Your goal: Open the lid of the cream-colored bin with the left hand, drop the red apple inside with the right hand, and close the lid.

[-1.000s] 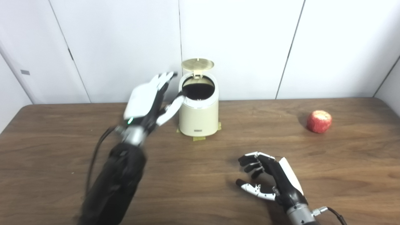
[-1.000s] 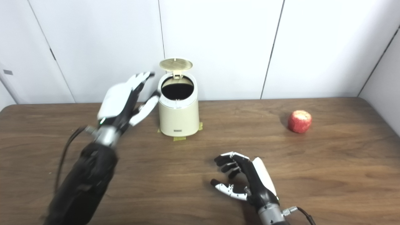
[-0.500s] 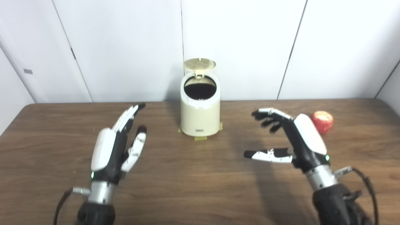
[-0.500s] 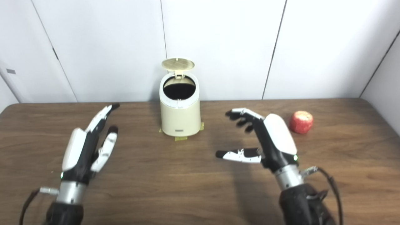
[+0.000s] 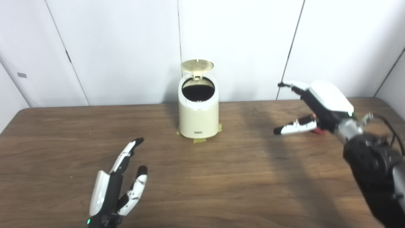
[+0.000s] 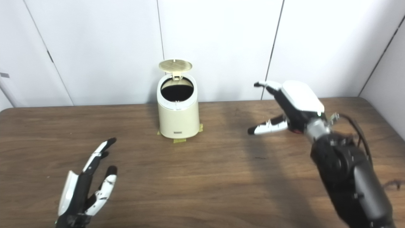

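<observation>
Apple (image 5: 318, 130) mostly hidden behind right hand (image 5: 316, 106) | fingers spread, empty, left of apple | left hand (image 5: 115, 186) open, low | bin (image 5: 198, 110) lid up

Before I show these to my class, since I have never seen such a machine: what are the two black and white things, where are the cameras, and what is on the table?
They are the two hands of a humanoid robot, each on a black arm. Both pictures come from cameras side by side on its head, so they show one scene from slightly different spots. On the brown table stands a cream-colored bin with its lid flipped up and its dark inside showing. The left hand is low and near, open, holding nothing. The right hand is raised, fingers spread, in front of the red apple, which it mostly hides. Whether it touches the apple cannot be told.
</observation>
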`<state>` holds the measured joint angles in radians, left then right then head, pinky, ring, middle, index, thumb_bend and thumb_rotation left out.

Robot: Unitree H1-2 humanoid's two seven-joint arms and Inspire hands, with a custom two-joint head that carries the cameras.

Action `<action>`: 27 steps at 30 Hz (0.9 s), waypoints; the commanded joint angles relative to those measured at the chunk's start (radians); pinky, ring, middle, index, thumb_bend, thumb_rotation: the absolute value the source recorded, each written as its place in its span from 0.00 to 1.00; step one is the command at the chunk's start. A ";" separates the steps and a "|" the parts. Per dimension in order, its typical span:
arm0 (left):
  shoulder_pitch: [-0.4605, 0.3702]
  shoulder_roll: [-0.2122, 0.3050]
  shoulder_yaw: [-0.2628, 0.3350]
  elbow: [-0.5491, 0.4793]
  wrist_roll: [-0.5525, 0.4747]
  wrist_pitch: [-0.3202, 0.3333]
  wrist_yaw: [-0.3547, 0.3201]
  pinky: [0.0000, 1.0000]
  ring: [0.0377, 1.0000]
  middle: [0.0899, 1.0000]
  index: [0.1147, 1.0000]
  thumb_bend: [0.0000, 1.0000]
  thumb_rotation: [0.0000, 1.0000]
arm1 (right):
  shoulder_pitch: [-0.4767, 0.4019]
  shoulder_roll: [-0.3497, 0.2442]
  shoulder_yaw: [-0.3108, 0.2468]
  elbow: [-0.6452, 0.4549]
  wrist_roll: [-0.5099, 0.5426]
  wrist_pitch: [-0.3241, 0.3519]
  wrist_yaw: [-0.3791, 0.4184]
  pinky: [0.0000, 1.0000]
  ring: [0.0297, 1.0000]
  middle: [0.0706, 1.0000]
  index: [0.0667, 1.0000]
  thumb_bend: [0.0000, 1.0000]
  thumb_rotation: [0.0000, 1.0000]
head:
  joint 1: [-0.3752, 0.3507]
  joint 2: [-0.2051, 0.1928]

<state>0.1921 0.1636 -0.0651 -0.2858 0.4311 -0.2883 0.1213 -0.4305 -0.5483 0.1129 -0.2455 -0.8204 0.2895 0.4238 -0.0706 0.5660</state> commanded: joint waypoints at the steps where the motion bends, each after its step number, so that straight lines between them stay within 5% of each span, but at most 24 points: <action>1: 0.006 -0.002 0.010 -0.020 0.008 -0.049 0.022 0.87 0.92 0.92 0.89 0.23 0.75 | -0.073 -0.045 0.004 0.040 -0.031 0.015 0.023 0.67 0.85 0.87 0.83 1.00 0.37 | 0.003 -0.002; 8: 0.024 -0.004 0.028 -0.021 0.028 -0.071 0.020 0.86 0.92 0.92 0.90 0.24 0.73 | -0.203 -0.088 0.098 0.334 -0.077 0.010 0.067 0.71 0.88 0.91 0.86 1.00 0.34 | 0.003 -0.005; 17: 0.032 -0.029 0.035 -0.019 0.021 -0.103 0.040 0.85 0.91 0.90 0.88 0.22 0.71 | -0.310 -0.086 0.159 0.633 -0.047 -0.031 0.025 0.72 0.92 0.94 0.85 1.00 0.30 | 0.004 -0.003; 27: 0.036 -0.038 0.039 0.000 0.003 -0.135 0.063 0.87 0.91 0.90 0.88 0.21 0.86 | -0.369 -0.093 0.249 0.787 -0.069 -0.036 0.008 0.71 0.90 0.92 0.84 1.00 0.31 | 0.006 -0.002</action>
<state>0.2364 0.1584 -0.0317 -0.2797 0.4342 -0.3954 0.1604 -0.7276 -0.6095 0.3675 0.5551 -0.8767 0.2436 0.4598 -0.0644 0.5630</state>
